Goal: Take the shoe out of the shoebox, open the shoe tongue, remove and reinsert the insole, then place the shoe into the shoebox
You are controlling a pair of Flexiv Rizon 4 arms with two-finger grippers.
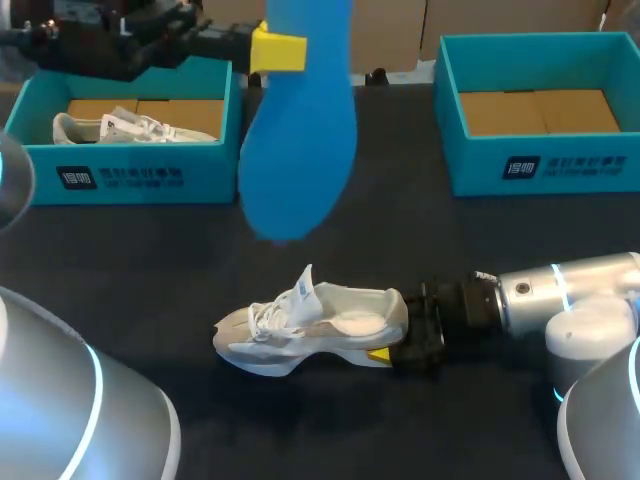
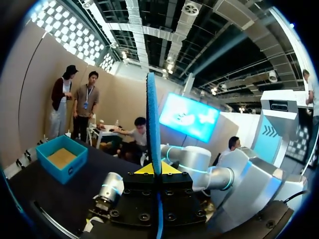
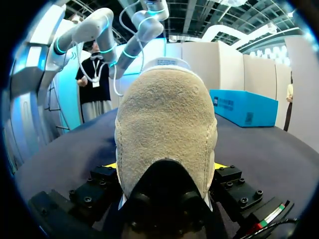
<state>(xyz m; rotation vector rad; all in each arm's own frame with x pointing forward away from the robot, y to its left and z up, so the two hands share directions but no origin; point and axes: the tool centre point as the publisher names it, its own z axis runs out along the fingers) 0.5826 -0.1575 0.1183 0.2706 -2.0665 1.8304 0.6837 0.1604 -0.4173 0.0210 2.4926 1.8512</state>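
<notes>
Our dark table (image 1: 400, 250) carries two teal boxes at its far side. The left shoebox (image 1: 120, 175) sits below and behind our left gripper (image 1: 277, 50). The right shoebox (image 1: 560, 165) stands well beyond our right gripper (image 1: 400, 325), apart from it, and shows only a cardboard floor.

The blue insole (image 1: 300, 150) is pinched between the left gripper's jaws. It is held in the air above the table, and most of its length hangs down past the yellow tips. In the left wrist view the insole (image 2: 153, 124) stands edge-on, rising straight out from between the jaws of that gripper (image 2: 158, 172), which press on it from both sides.

The white shoe (image 1: 320, 325) rests on the table on its sole. Its heel is clamped in the right gripper's jaws and its toe points away from them. In the right wrist view the suede heel (image 3: 167, 129) fills the space between the jaws of the gripper (image 3: 167, 169), with a yellow tip against each side.

A second shoe (image 1: 130, 128) lies inside the left shoebox, below the left gripper.
</notes>
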